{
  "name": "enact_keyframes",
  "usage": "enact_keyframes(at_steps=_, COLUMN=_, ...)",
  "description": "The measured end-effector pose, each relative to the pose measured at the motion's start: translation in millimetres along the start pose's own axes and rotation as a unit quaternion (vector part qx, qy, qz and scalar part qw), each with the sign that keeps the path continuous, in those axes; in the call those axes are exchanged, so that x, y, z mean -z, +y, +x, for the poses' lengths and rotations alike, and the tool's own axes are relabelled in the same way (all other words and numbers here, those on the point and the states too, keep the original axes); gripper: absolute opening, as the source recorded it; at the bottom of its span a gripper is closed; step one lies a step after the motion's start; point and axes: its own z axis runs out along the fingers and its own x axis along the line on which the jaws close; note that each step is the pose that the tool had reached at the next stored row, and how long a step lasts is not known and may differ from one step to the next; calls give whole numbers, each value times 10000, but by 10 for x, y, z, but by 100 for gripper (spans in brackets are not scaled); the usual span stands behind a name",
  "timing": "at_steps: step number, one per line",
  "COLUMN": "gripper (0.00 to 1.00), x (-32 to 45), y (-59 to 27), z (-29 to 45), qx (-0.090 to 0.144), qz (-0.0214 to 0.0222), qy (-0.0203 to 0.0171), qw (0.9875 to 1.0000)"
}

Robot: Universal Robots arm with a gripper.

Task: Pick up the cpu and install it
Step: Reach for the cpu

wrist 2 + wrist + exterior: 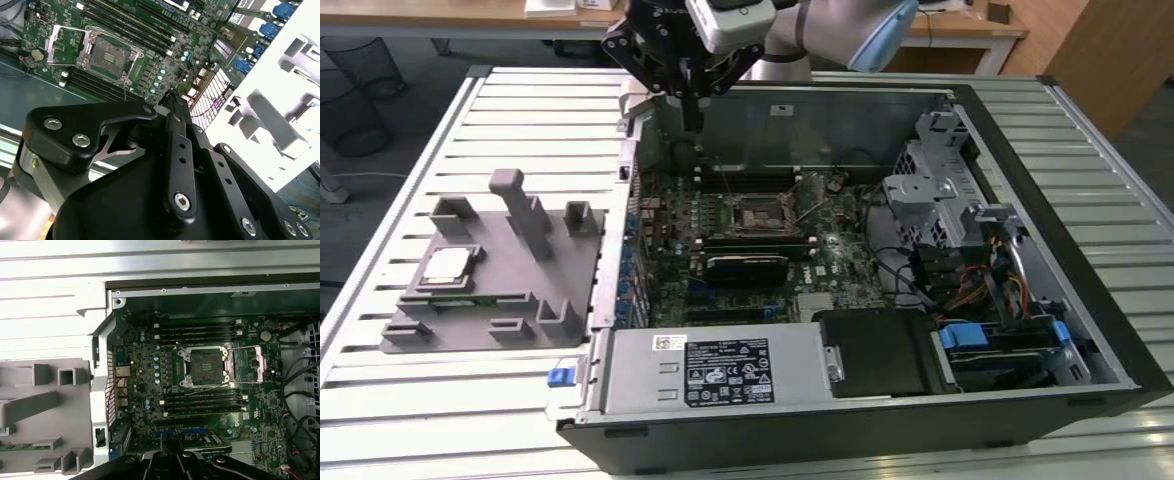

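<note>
Here the end effector [691, 122] is clenched and empty. It points straight down from the arm over a corner of the open computer case [881, 120]. The cpu [447, 265], a flat square with a pale silvery top, lies on the grey fixture [520, 255] on the worktop [454, 420], well apart, at the exterior view's left.

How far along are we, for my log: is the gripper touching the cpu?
Apart. In the exterior view the gripper hangs above the far wall of the computer case, while the cpu lies on the grey fixture at the exterior view's left.
</note>
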Motion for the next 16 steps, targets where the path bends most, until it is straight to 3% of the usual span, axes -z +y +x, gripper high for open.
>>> enact_keyframes(at_steps=16, gripper=11, x=-1, y=-6, z=80, qx=0, qz=0, qy=0, qw=10000)
